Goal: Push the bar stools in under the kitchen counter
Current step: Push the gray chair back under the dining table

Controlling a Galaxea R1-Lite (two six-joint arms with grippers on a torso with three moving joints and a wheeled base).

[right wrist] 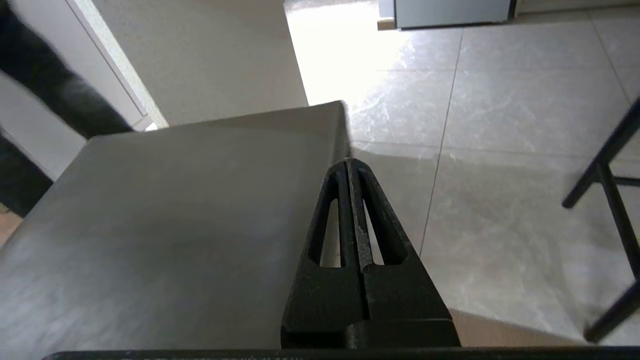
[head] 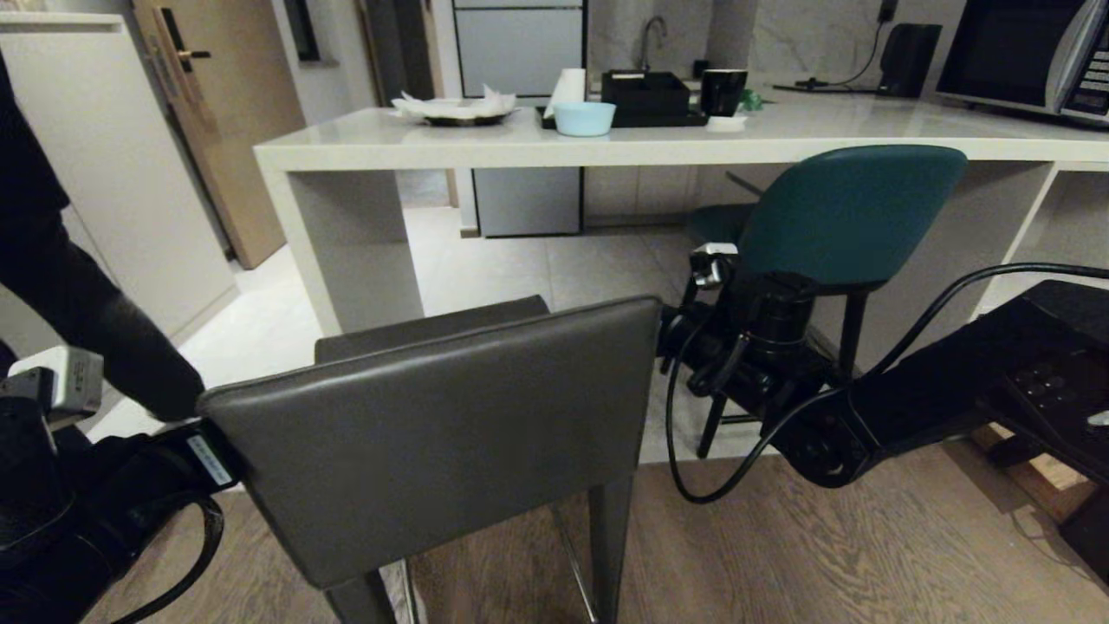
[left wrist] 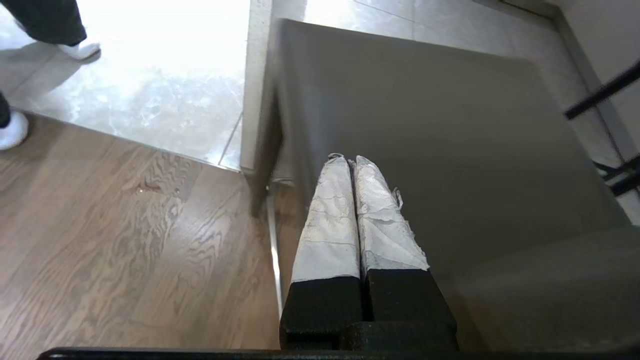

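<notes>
The head view shows the grey stool [head: 433, 425] nearest the camera, standing clear of the bench [head: 606, 143], with its backrest spanning the gap between both arms. The teal stool [head: 845, 212] stands further right, its back just below the bench edge and its seat partly under the slab.

The left hand [left wrist: 350, 162] appears in the left wrist view: fingers clenched together, holding nothing, tips over the grey seat near its side edge. The right hand [right wrist: 350, 165], at the backrest's right edge in the head view, appears in the right wrist view: clenched and empty, just beside the seat's far corner.

A blue bowl [head: 584, 118], black tray [head: 645, 95] and microwave [head: 1027, 56] sit on the bench. Flooring is wood [head: 823, 555] nearer the robot, pale tile [right wrist: 500, 150] beyond. A person's feet [left wrist: 12, 129] show in the left wrist view.
</notes>
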